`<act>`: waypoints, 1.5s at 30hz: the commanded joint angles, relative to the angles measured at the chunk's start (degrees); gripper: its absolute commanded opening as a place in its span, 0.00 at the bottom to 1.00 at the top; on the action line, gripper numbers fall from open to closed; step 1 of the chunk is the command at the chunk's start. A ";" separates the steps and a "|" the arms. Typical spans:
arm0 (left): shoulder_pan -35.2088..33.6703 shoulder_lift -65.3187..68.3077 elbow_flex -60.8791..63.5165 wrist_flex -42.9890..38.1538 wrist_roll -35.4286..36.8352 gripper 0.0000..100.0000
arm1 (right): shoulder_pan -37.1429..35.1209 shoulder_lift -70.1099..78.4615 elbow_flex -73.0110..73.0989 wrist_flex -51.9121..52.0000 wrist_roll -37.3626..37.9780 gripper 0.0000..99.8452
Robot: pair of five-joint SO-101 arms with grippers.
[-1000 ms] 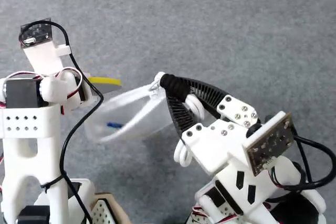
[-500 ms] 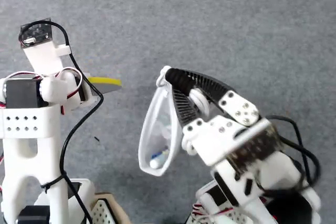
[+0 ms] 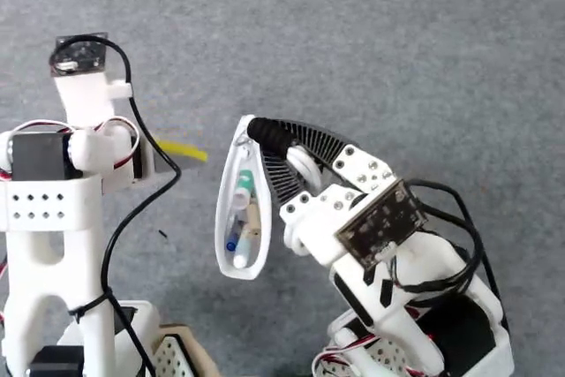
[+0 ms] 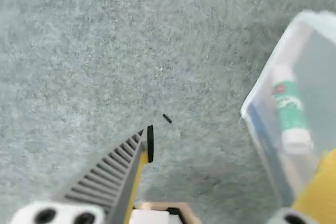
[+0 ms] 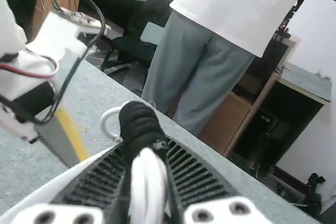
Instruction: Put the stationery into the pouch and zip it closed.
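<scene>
Looks down on one grey table [image 3: 424, 59]. Near centre, shows one clear pouch [image 3: 243, 267], held by its 12 o'clock end with the right claw [image 3: 258, 130] clamped on it. Runs lengthwise from 12 to 6 o'clock. Sits at 3 o'clock from the left claw [image 4: 226, 174], near but apart; jaws spread wide there, gripping nothing. Inside, counts at least three pieces: one green-labelled glue stick [image 3: 243, 184], one blue pen [image 3: 231, 241], one pale piece of unclear kind. Cannot tell whether zipped.
</scene>
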 commanded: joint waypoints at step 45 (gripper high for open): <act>-12.09 -0.70 5.58 -5.71 -11.43 0.46 | 7.03 1.71 2.95 -20.66 8.26 0.01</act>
